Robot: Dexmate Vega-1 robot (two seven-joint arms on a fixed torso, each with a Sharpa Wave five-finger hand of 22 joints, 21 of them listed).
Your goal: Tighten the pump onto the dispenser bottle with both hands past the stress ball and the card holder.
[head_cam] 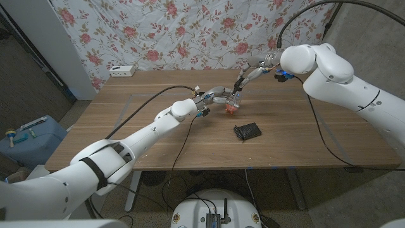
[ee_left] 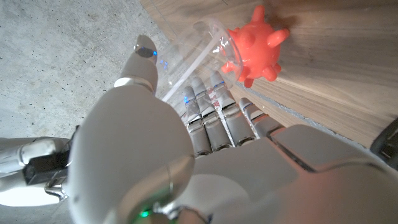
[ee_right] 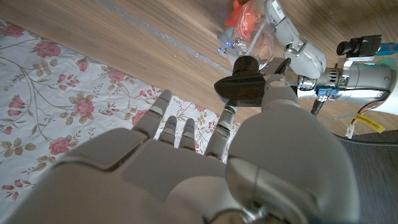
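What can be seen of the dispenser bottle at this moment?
The dispenser bottle is clear plastic, see-through, with a thin tube visible inside. The left hand holds its body, fingers wrapped around it, just above the table near the middle. A black pump sits on its neck, pinched by the right hand from above. A red spiky stress ball lies right beside it, seen partly through the plastic; whether they touch cannot be told. Any liquid level is unclear.
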